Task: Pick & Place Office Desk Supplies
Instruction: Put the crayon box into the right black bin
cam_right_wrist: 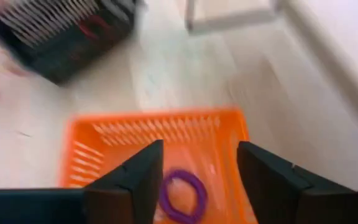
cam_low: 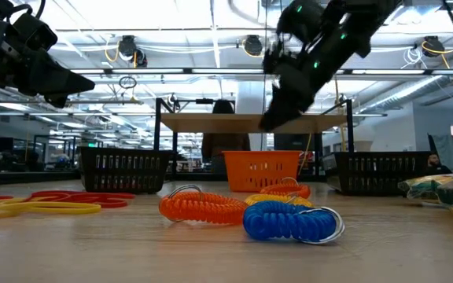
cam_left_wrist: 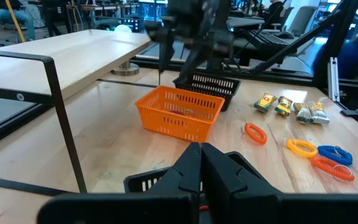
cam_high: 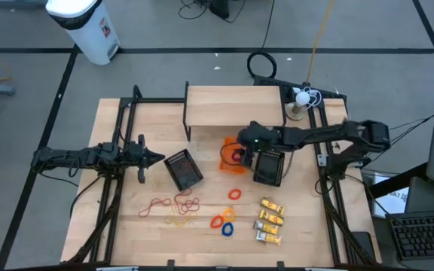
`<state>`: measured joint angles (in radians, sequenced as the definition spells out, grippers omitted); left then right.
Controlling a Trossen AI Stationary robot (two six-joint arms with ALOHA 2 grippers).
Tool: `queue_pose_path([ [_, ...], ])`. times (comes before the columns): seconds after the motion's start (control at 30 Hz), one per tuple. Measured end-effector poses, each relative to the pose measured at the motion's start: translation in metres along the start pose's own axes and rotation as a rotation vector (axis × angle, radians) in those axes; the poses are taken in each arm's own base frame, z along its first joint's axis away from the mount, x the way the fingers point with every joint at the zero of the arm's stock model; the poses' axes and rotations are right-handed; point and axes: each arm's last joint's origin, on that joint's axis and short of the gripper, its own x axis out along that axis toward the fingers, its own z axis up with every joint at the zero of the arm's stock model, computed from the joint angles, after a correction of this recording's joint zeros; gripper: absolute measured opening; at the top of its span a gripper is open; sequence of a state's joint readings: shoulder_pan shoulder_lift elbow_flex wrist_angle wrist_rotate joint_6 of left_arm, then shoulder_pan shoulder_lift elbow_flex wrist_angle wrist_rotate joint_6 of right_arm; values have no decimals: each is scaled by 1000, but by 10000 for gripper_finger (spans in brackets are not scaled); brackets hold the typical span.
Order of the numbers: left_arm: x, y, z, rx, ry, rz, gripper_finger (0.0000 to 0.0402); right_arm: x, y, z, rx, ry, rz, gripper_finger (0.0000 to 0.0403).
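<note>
Right gripper, fingers open and empty, hangs mid-frame over the orange bin with a purple ring directly below; left gripper, fingers closed, waits left.

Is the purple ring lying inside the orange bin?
Yes: in the right wrist view, the purple ring lies on the floor of the orange bin, below the open right claw.

A black bin lies beyond the packets; bands crowd the front-left.
</note>
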<state>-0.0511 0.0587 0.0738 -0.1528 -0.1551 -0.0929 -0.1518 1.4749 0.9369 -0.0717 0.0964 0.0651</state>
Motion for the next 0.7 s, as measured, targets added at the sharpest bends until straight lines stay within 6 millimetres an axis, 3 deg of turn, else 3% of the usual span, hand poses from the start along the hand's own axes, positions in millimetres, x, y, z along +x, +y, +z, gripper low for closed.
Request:
queue_pose_path([
  [0.1,0,0,0,4,0,-2,10,-20,7,7,-35,-197,105,124],
  [0.23,0,0,0,4,0,-1,10,-50,11,2,-80,-476,294,19],
  [0.5,0,0,0,3,0,-1,10,-95,3,-45,-62,-624,360,2],
  [0.7,0,0,0,5,1,-1,10,-117,-3,-85,-49,-790,381,1],
])
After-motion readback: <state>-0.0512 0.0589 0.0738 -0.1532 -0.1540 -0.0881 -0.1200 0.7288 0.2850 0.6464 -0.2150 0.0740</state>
